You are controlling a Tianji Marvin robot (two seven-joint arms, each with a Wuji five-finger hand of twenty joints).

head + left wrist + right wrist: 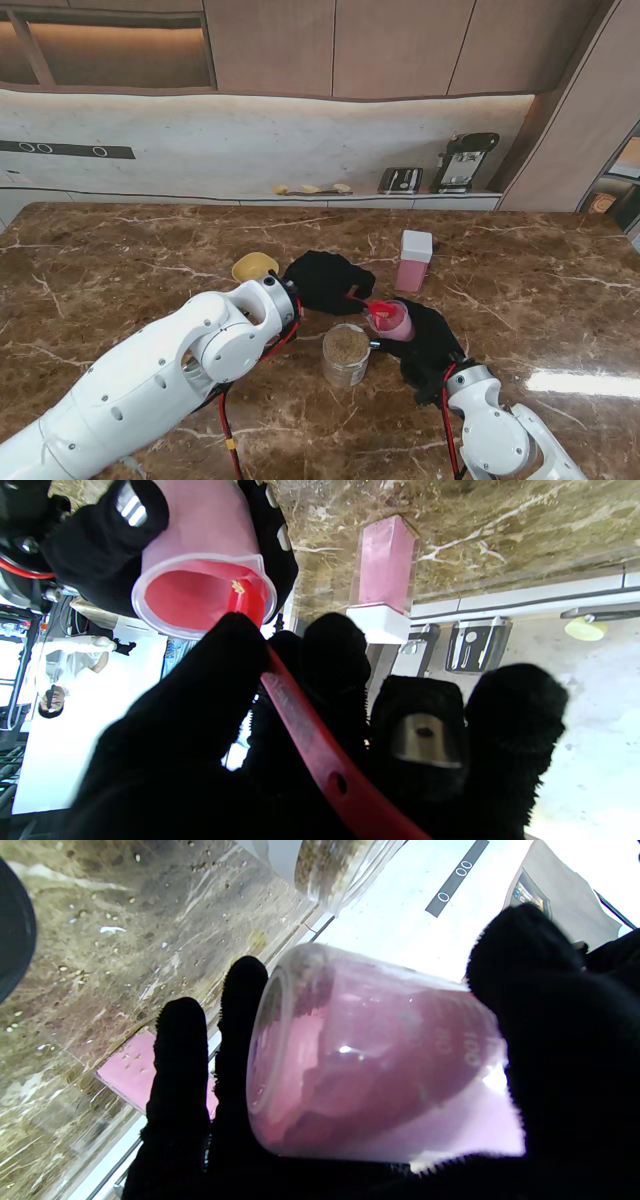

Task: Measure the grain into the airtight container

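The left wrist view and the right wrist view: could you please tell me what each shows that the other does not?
Only the left wrist view shows the red scoop pinched by the left hand, its tip inside the measuring cup. Only the right wrist view shows the grain jar, the scattered grains on the table, and the right hand wrapping the cup. Both show the cup and the pink container.

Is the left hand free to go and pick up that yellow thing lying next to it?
No: the left hand is shut on the red scoop, tipped into the cup. The yellow dish lies uncovered beside it.
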